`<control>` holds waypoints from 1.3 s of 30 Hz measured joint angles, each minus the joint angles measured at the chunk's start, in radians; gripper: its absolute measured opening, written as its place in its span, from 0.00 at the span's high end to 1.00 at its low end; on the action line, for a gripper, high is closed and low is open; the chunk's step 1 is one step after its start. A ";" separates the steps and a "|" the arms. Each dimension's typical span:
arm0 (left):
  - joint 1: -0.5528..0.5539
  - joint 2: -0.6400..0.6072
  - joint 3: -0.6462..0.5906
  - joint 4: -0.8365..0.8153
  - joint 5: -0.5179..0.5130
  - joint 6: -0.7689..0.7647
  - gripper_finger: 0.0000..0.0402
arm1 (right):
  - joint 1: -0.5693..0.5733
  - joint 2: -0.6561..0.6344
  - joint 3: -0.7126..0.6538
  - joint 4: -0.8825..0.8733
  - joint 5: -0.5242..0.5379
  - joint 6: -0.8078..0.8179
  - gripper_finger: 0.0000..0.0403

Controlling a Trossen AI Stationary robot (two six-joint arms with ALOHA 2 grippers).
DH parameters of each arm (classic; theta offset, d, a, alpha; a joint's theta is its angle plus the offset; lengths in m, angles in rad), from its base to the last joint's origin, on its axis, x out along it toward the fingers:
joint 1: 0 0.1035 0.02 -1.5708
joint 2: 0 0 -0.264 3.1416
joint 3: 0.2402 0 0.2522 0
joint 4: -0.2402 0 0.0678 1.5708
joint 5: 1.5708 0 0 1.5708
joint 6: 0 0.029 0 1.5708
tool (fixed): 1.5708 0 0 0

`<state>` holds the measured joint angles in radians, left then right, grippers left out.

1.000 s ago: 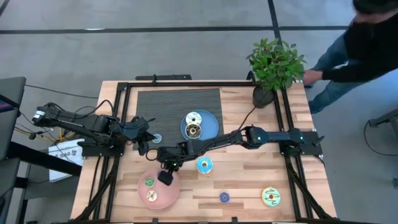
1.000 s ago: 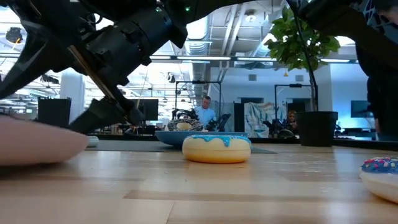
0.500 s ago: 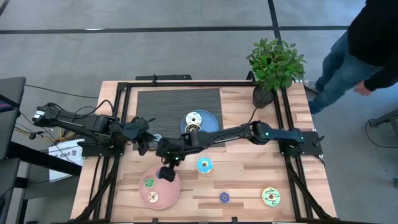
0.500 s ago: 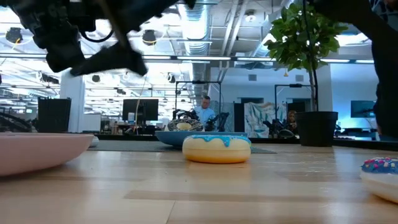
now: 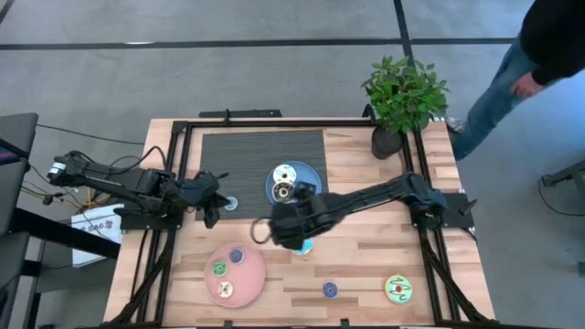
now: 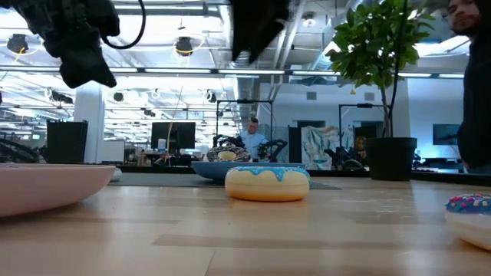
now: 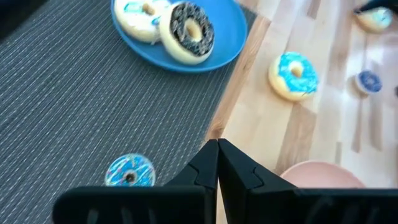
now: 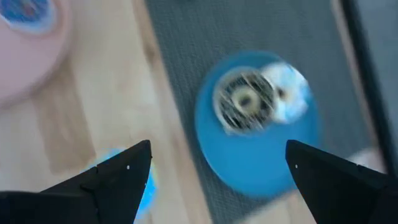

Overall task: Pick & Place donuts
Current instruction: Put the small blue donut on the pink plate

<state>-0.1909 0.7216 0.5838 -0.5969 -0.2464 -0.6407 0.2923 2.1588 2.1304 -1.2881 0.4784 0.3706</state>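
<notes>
High view, right end effector open and empty, above teal-iced donut, left end effector closed.

Right hand hides most of the teal donut — plates blurred.

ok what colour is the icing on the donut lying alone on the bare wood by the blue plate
Light blue icing over a cream base on the donut; the left wrist view shows it best.

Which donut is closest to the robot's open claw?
The blue-frosted donut lying alone on the bare wood. The open right gripper hangs right over it, while the other donuts sit on plates or farther off on the table.
</notes>
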 joint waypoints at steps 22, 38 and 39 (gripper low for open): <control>0.000 0.001 0.000 0.163 -0.220 -0.176 0.58 | 0.208 -0.964 -1.241 0.347 0.016 0.488 0.11; 0.075 0.258 0.017 0.136 -0.335 -0.136 0.41 | 0.172 -0.978 -1.263 0.439 0.008 0.495 0.12; 0.097 0.288 0.032 0.116 -0.328 -0.150 0.41 | 0.166 -0.966 -1.263 0.448 0.008 0.495 0.12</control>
<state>-0.0941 1.0098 0.6155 -0.4810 -0.5741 -0.7903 0.4584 1.1928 0.8673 -0.8401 0.4861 0.8658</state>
